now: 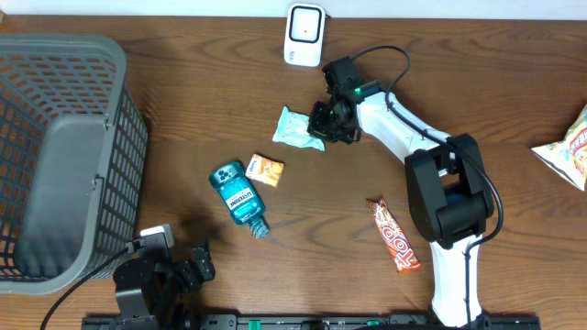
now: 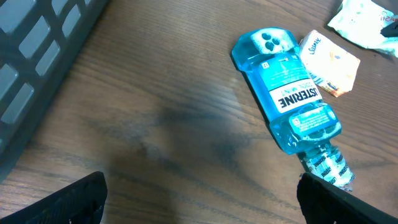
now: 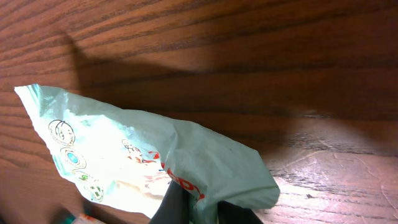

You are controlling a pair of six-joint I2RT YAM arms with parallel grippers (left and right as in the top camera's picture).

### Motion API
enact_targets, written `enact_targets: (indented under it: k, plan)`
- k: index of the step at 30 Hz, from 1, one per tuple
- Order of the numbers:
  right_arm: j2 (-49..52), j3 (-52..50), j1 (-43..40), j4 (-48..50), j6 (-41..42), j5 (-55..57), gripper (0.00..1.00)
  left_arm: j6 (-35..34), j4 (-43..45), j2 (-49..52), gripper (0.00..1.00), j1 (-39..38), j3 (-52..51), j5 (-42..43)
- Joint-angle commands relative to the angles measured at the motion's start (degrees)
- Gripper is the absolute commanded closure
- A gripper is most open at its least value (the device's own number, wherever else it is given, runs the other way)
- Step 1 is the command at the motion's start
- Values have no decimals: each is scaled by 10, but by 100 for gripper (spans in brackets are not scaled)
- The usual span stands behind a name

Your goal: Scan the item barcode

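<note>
A pale green packet (image 1: 293,127) lies on the wooden table below the white barcode scanner (image 1: 304,35). My right gripper (image 1: 328,124) is shut on the packet's right edge. In the right wrist view the packet (image 3: 137,149) folds over both dark fingers (image 3: 177,205), with the gripper (image 3: 205,210) pinching the film between them. My left gripper (image 1: 197,266) is open at the front left, its fingers (image 2: 68,202) wide apart over bare wood with nothing between them. No barcode shows on the packet.
A blue mouthwash bottle (image 1: 237,194) lies beside a small orange packet (image 1: 267,170), also the bottle (image 2: 289,99) ahead of the left gripper. A grey basket (image 1: 55,156) fills the left. A candy bar (image 1: 394,236) and a snack bag (image 1: 564,147) lie right.
</note>
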Motion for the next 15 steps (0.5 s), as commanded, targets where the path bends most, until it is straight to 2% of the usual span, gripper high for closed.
enact_targets:
  k: [1, 7, 12, 15]
  plan:
    - [11, -16, -11, -16, -13, 30, 99, -2, -19, -2, 2, 0, -4, 2]
    - [-45, -8, -67, -14, 1, -116, 99, -2, -19, -2, 2, 0, -4, 2]
    - [-60, -8, -111, 26, -8, -253, 98, -2, -19, -2, 2, 0, -4, 2]
    - [-59, -8, -124, 68, 11, -258, 99, -2, -19, -2, 2, 0, -4, 1]
